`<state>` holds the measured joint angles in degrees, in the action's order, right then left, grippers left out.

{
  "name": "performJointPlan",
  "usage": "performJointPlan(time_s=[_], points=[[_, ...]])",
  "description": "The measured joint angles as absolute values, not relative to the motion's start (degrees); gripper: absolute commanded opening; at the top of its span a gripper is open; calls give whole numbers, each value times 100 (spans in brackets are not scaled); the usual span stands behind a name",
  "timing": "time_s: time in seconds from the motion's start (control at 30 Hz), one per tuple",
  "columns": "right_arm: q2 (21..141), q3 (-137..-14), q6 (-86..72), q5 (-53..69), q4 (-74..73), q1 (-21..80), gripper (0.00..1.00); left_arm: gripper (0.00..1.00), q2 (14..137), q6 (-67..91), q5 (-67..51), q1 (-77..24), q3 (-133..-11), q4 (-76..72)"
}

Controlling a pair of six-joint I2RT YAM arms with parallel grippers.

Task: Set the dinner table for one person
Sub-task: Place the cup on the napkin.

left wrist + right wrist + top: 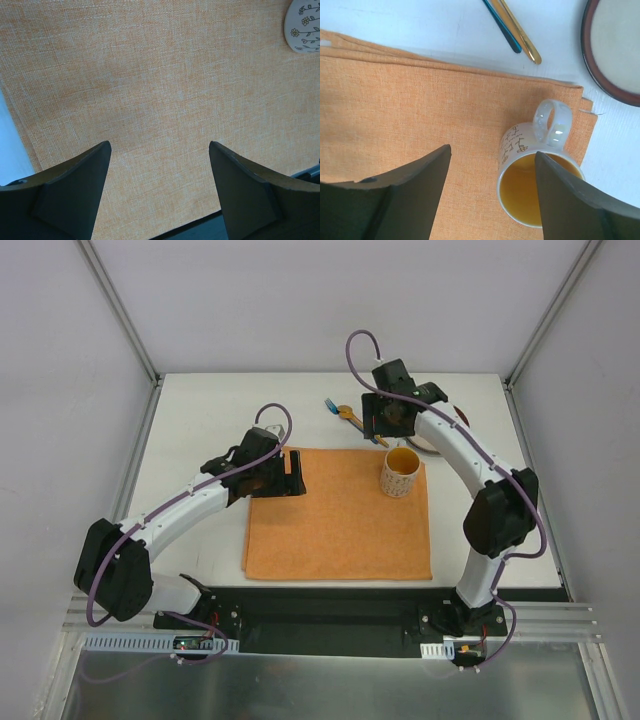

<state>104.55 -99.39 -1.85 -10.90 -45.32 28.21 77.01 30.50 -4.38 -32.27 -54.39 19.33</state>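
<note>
The plate [615, 45] and slanting cutlery [522, 36] lie on the white bench [395, 20] just past the far right corner of the orange mat [420, 100], where the mug [525, 175] stands, nearer the right fingers [415, 195], apart and empty beside the mug, than the left fingers [70, 190], apart over the mat.

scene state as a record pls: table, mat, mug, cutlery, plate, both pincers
table: white, everything sits on it
mat: orange cloth, flat, near-centre of table
mug: upright on mat's far right corner, yellow inside
cutlery: two pieces, one blue, one gold, on bare table beyond mat
plate: brown-rimmed, on bare table right of cutlery, off the mat
left pincer: open, empty, over mat
right pincer: open, above mug, holds nothing
</note>
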Motion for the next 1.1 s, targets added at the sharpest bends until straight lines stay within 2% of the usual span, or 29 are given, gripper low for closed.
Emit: performJointPlan(time_s=[0.03, 0.17, 0.3, 0.57, 0.67, 1.1], points=[[10455, -9996, -180, -1096, -4545, 2816, 75, 80, 7701, 3050, -438, -3227, -5439, 1931], [10420, -10062, -137, -1175, -4644, 2707, 77, 80, 7701, 3050, -438, -3227, -5439, 1927], [10368, -10016, -134, -1050, -4674, 2165, 77, 80, 7701, 3050, -438, -3227, -5441, 1914], [10099, -8965, -600, -121, -4058, -432, 79, 80, 7703, 3050, -438, -3227, -5450, 1909], [10114, -8814, -735, 246, -3885, -1035, 79, 80, 7703, 3050, -438, -3227, -5450, 1909], [11218, -8438, -1037, 1887, -2788, -1704, 78, 80, 7824, 3050, -447, -3227, -5450, 1907]])
